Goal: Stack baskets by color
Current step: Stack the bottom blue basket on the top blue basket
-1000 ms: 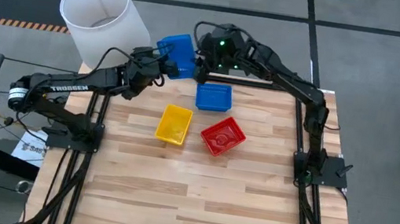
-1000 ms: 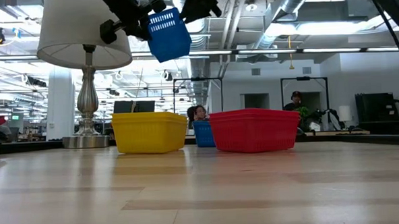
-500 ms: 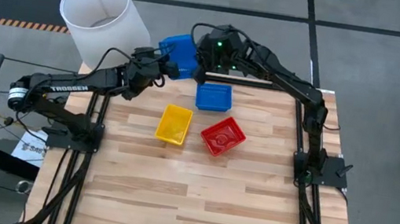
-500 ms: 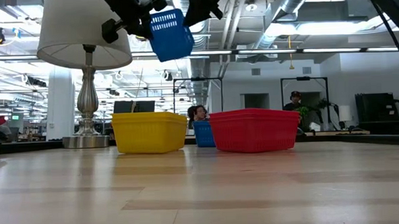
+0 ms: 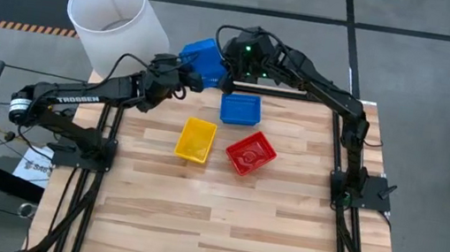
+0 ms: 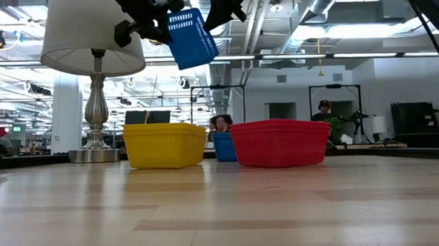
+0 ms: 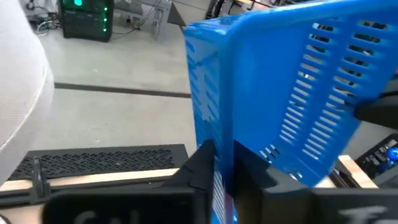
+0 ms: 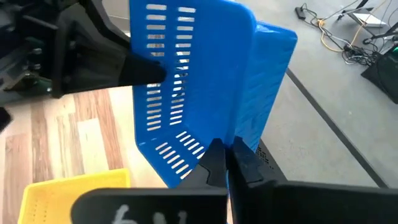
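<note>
Far left, at about ten o'clock off the worktop [image 5: 237, 226]: white lampshade [image 5: 107, 15], no part of the job. Next along, left tool [image 5: 181, 73], nipped nearly shut on one rim of the lifted blue basket [image 5: 203, 60], carried tilted and high over the far edge at about twelve o'clock. Right tool [image 5: 226, 74], clamped shut on the opposite wall of that same basket (a two-sided hold, probably a hand-over or a pulling apart of nested baskets). Tilt likely from the two grips pulling at different heights. Below on the wood: yellow basket [image 5: 196, 138] near centre, second blue basket [image 5: 240, 109] at one o'clock of it, red basket [image 5: 250, 153] at three o'clock, all upright, mouths up, ready to take a stack. Lifted basket presumably bound for the blue one beneath.
</note>
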